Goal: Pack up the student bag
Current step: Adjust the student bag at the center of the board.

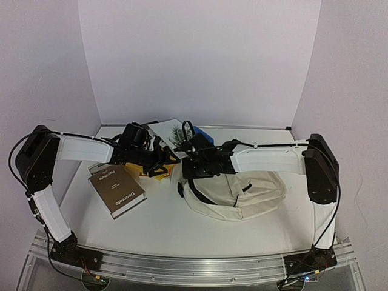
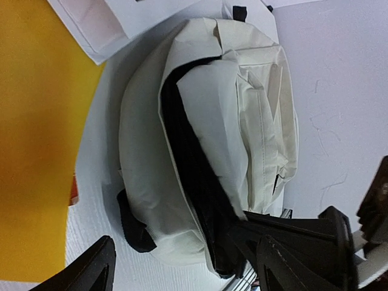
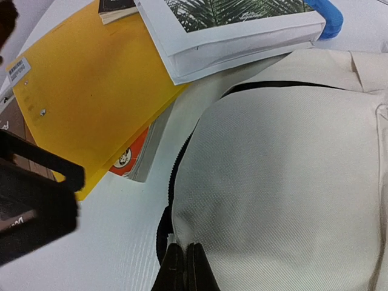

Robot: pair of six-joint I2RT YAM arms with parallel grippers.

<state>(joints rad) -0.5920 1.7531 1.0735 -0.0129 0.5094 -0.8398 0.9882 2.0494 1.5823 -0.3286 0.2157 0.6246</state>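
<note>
Top external view: student bag [image 1: 242,194] lying slumped on the table [image 1: 163,224], right of centre and toward the near side, dark opening turned left. Just left of it, a yellow folder [image 3: 91,97]; at its far side, a white palm-print book [image 3: 242,30]; further left, a brown book [image 1: 116,191]. Right gripper [image 3: 185,267] clenched tight at the bag's left edge beside the black zipper [image 3: 176,163], tips against the cream cloth; no telling about any fold pinched between them. Left gripper [image 1: 156,165] hanging over the folder, fingers spread wide, grasping nothing. Judging by the sag and creases: soft, light, floppy fabric, likely to collapse and drag rather than lift as one piece. Best taken by the zipper rim or the black strap end [image 2: 136,230], with one side pinned while spreading the mouth. Smooth table, so probably prone to sliding under a pull.
</note>
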